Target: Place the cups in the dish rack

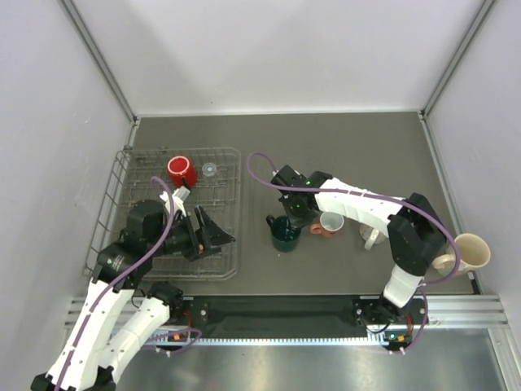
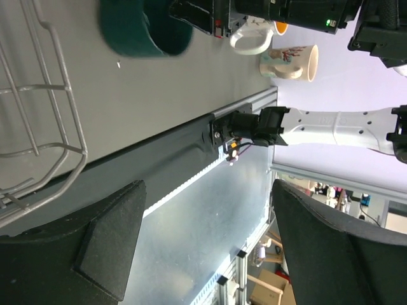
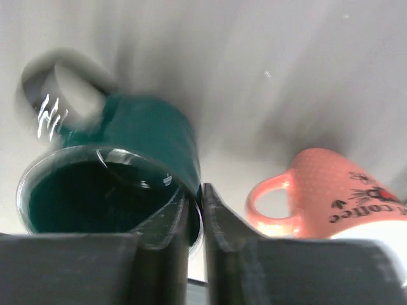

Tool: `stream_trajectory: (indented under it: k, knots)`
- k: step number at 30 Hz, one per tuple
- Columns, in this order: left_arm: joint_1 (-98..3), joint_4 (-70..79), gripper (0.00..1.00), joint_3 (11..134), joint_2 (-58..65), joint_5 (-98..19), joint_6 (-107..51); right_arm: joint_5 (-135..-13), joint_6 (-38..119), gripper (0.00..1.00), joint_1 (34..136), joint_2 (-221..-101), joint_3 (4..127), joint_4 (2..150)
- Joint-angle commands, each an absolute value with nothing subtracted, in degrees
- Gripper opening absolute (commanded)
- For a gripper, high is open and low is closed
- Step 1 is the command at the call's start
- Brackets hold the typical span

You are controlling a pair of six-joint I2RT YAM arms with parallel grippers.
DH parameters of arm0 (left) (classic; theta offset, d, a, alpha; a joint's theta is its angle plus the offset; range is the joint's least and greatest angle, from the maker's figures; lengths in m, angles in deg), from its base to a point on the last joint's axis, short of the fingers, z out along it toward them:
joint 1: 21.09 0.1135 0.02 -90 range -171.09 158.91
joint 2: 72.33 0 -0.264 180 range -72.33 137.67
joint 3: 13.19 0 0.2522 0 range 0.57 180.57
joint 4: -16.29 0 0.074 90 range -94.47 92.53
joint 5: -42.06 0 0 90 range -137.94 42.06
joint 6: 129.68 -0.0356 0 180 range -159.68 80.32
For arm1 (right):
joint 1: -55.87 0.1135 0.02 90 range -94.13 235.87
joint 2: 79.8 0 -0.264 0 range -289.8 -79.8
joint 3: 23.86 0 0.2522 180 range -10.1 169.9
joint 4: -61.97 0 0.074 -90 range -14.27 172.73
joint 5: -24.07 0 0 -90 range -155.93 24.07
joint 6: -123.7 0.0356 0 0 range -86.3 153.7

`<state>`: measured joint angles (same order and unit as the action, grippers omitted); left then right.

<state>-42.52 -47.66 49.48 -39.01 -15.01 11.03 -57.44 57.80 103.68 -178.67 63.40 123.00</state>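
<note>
**Right gripper (image 3: 196, 196) pinches the dark green mug (image 3: 146, 133)**

Closest to my right wrist lens, the jaws clamp the mug's rim with one finger inside, a grip for lifting, I judge. The pink mug (image 3: 331, 190) stands just beside it.

On the left wrist, the left gripper (image 2: 206, 197) gapes with nothing between its fingers, beside the dish rack (image 2: 38, 127).

Only overhead do I see the red mug (image 1: 181, 171) and clear glass (image 1: 209, 169) racked, and the dark green mug outside the rack on the table (image 1: 342, 155).
</note>
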Motion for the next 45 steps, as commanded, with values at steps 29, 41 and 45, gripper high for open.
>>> stream_trajectory:
  k: [29,41,45]
  knots:
    - [-44.0,-35.5,0.81,50.7,-32.3,13.0,32.7,-45.0,13.1,0.0,118.3,-135.4,50.3,85.6]
    - [-44.1,-33.9,0.83,49.4,-36.6,13.1,50.4,-48.5,-6.2,0.0,125.5,-131.1,40.5,64.9]
    - [-44.1,-34.3,0.82,48.5,-37.3,11.7,54.4,-45.7,-13.7,0.0,130.4,-131.6,39.7,60.4]
